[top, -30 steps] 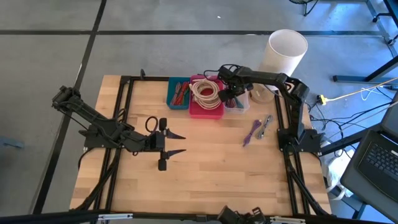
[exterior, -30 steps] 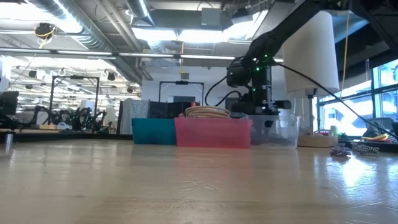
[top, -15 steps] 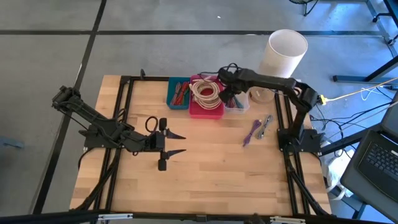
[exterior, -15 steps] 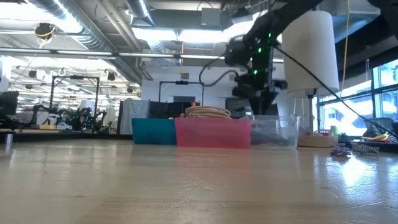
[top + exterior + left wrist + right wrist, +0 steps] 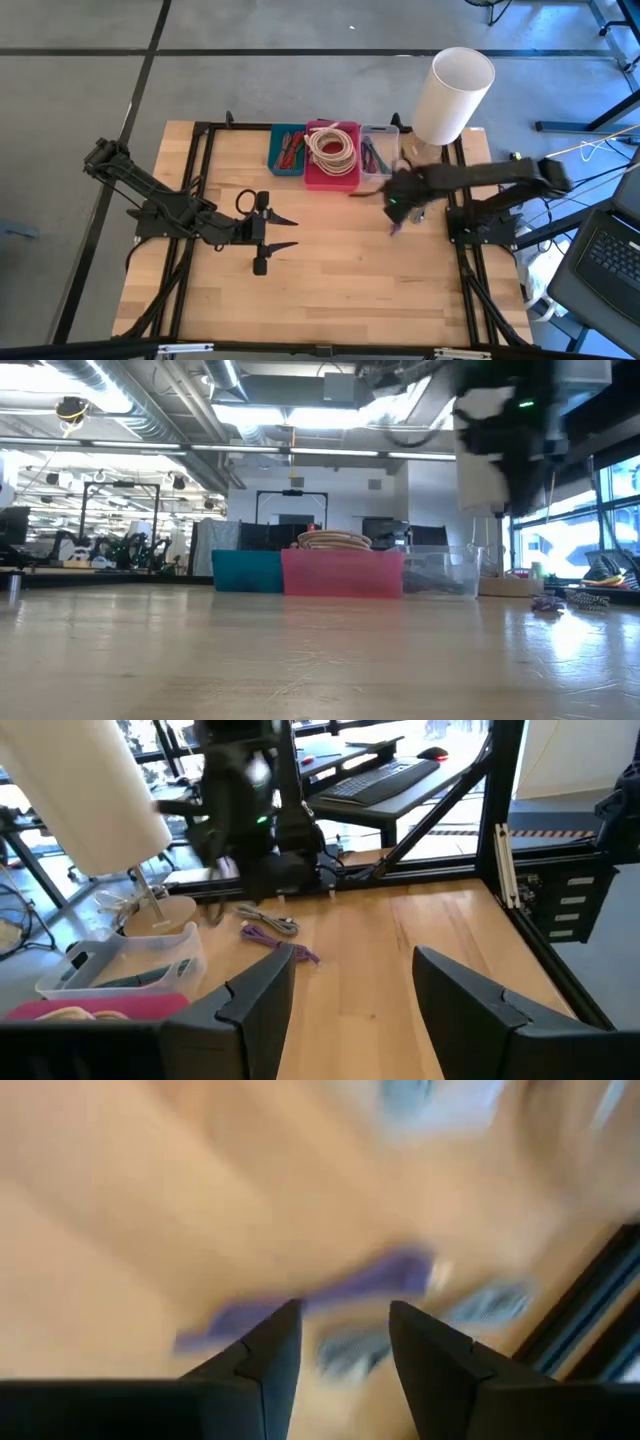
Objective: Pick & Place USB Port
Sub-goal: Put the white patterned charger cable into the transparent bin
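A small purple cabled piece (image 5: 290,948) and grey pieces (image 5: 268,921) lie flat on the wood at the table's right side; which of them is the USB port I cannot tell. My right gripper (image 5: 398,203) hangs above them, pointing steeply down and blurred. In its wrist view the right gripper (image 5: 345,1315) is open, with the purple piece (image 5: 385,1273) on the table beyond its fingers and nothing between them. My left gripper (image 5: 293,231) waits open above the table's middle left, pointing toward the right edge; the left gripper (image 5: 352,960) holds nothing.
At the far edge stand a blue bin (image 5: 288,150), a pink bin (image 5: 331,172) with a coiled cable, and a clear bin (image 5: 378,150). A white cylinder (image 5: 452,90) on a stand rises at the far right. Bare wood lies toward the near edge.
My right gripper has risen out of the clear bin and swung fast toward the near edge and a little toward the right, and now hangs over the purple and grey pieces. Its arm has drawn back toward the right edge.
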`<act>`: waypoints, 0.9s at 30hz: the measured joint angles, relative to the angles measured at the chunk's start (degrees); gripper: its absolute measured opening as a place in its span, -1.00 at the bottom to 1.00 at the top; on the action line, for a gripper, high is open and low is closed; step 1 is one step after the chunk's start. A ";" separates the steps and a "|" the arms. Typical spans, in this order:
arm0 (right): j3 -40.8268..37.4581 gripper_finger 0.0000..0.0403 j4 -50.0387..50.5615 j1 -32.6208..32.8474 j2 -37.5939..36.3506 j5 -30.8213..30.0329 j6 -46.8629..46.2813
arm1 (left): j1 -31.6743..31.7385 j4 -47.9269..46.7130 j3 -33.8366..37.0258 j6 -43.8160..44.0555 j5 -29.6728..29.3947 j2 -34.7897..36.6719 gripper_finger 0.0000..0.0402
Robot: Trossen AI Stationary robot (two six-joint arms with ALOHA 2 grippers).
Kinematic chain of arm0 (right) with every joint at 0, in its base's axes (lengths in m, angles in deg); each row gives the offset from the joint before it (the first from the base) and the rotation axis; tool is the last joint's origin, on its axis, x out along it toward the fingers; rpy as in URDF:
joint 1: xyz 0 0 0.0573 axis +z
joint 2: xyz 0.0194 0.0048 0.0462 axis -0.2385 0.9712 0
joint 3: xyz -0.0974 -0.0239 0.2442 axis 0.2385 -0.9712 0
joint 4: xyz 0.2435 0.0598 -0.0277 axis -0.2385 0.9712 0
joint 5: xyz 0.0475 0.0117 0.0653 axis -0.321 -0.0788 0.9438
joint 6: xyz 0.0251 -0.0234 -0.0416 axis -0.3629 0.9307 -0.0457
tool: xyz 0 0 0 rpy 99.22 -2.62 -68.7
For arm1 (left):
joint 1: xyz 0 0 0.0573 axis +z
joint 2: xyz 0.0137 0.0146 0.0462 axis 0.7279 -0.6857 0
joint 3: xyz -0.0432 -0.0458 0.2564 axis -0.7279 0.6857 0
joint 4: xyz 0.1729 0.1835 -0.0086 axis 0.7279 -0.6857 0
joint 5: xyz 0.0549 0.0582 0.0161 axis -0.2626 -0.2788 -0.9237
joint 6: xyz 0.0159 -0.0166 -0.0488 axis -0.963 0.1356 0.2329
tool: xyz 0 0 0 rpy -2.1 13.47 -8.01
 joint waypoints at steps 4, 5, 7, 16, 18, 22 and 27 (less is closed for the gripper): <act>-6.86 -0.23 0.04 4.85 -8.69 7.54 -11.85 | 0.02 -0.09 0.00 0.03 0.00 0.00 -0.01; -7.90 -0.23 0.04 5.52 -10.29 8.13 -14.28 | 0.02 -0.06 0.00 0.07 -0.01 0.00 -0.01; -9.59 -0.23 -0.04 6.25 -12.91 8.27 -18.98 | 0.04 0.17 0.00 0.41 -0.09 0.00 -0.01; -17.93 -0.23 -1.06 2.63 -15.65 6.37 -28.47 | 0.07 3.13 0.00 1.12 0.07 0.00 -0.01; -17.97 -0.23 -1.69 0.82 -15.24 6.25 -28.63 | 0.07 3.39 0.00 1.14 0.07 0.00 -0.01; -17.89 -0.23 -5.26 -3.59 -14.99 8.20 -28.11 | -0.02 4.52 0.00 1.13 0.08 0.00 -0.01; -17.88 -0.23 -14.47 -8.03 -14.84 9.85 -26.06 | -0.58 5.59 0.00 2.47 0.27 0.00 -0.01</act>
